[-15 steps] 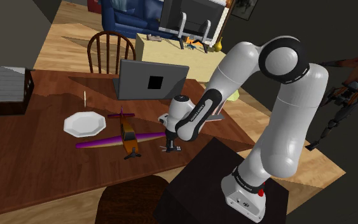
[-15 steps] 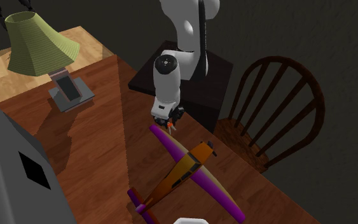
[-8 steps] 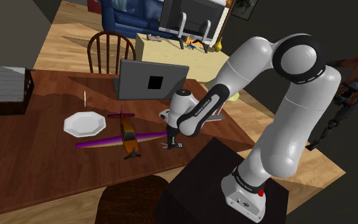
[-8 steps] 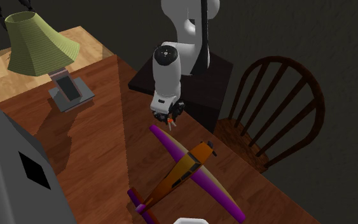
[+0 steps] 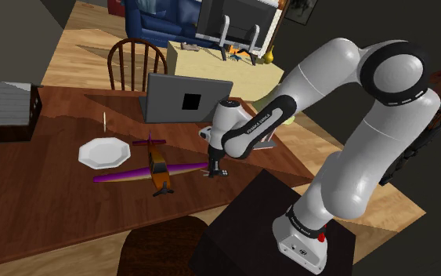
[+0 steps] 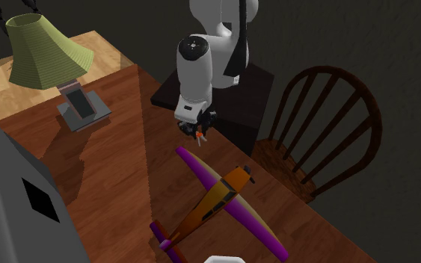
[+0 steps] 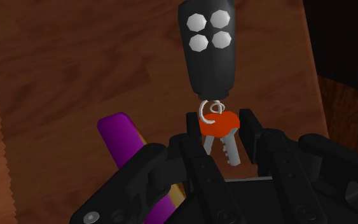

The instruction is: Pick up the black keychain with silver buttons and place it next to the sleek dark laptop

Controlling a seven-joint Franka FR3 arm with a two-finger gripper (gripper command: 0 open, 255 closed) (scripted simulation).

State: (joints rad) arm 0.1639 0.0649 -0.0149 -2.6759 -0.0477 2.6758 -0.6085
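We see the hand (image 7: 220, 133) clasping the keychain (image 7: 210, 48) by its red key. Black, rounded, with four silver buttons, it hangs seemingly clear of the wooden table (image 5: 46, 188). A purple-winged toy plane (image 5: 154, 166) lies just beside, the grey laptop (image 5: 187, 98) beyond.

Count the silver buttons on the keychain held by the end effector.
4, clustered on the keychain at the end farthest from the end effector: an outer pair and an inner pair. Its other face is hidden.
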